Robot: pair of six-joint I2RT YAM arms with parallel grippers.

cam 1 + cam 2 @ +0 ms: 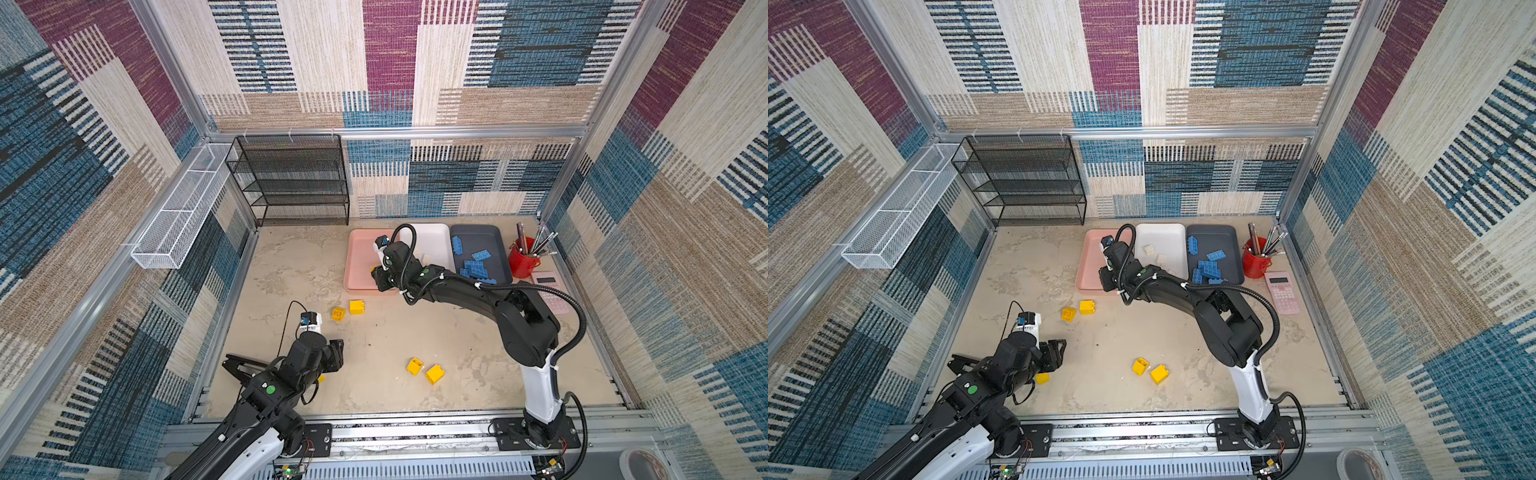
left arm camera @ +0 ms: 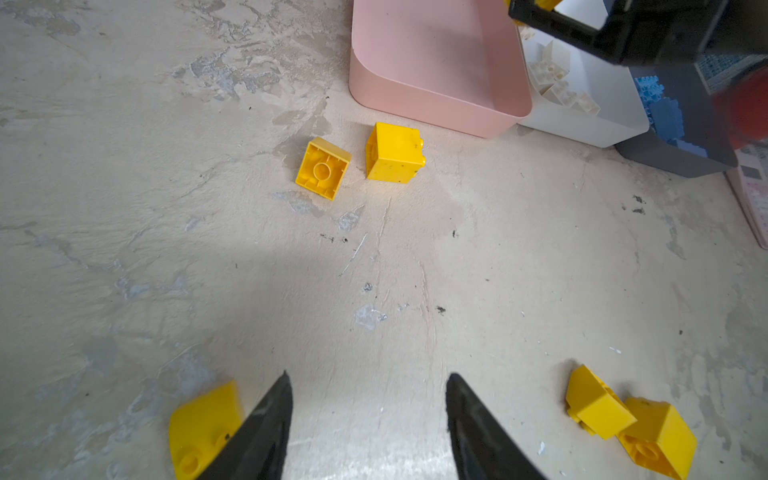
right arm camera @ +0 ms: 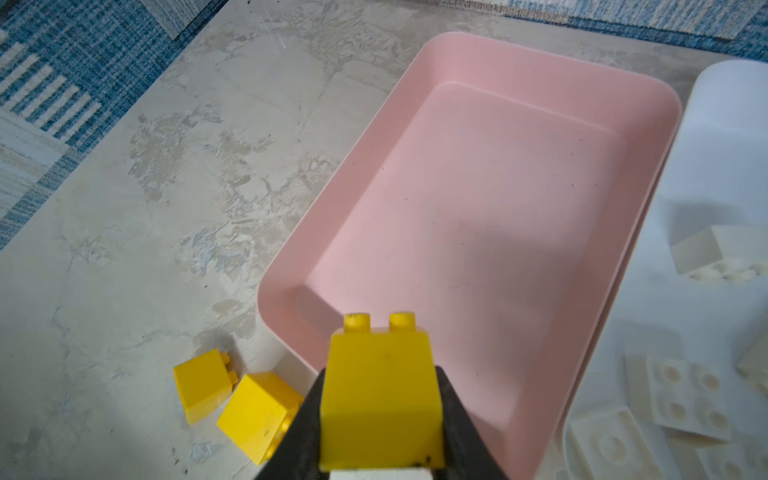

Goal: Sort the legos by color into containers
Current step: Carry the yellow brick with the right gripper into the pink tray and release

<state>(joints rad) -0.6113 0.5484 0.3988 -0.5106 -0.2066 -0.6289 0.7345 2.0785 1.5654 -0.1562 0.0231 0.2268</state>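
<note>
One brick held: my right claw [image 3: 380, 419] is clamped on a chunky yellow studded plastic block [image 3: 380, 374].
Position: above the near corner of the shallow pink plastic tray [image 3: 478, 208], close to its rim.
Release: I'd move inward, then open low, so it cannot bounce out.

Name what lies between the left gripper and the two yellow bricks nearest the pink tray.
Bare tabletop only, from left gripper to bricks; left wrist view shows it.
</note>
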